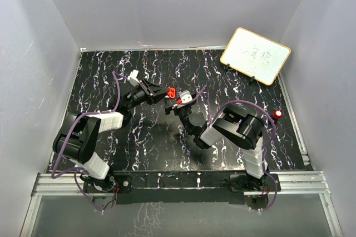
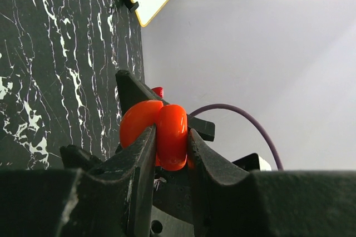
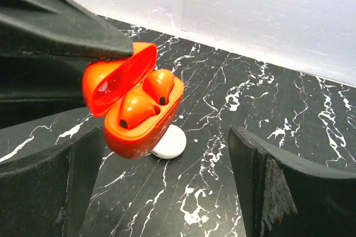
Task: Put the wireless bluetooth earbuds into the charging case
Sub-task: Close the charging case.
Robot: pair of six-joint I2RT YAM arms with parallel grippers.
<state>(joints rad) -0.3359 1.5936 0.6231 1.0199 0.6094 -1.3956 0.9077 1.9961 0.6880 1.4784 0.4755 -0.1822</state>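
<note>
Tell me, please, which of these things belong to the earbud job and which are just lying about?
Job: open red charging case, gripped by the left pincer; two red earbuds seated in it; open right pincer facing it.
Lying about: white round puck; whiteboard; small red item at far right.
</note>
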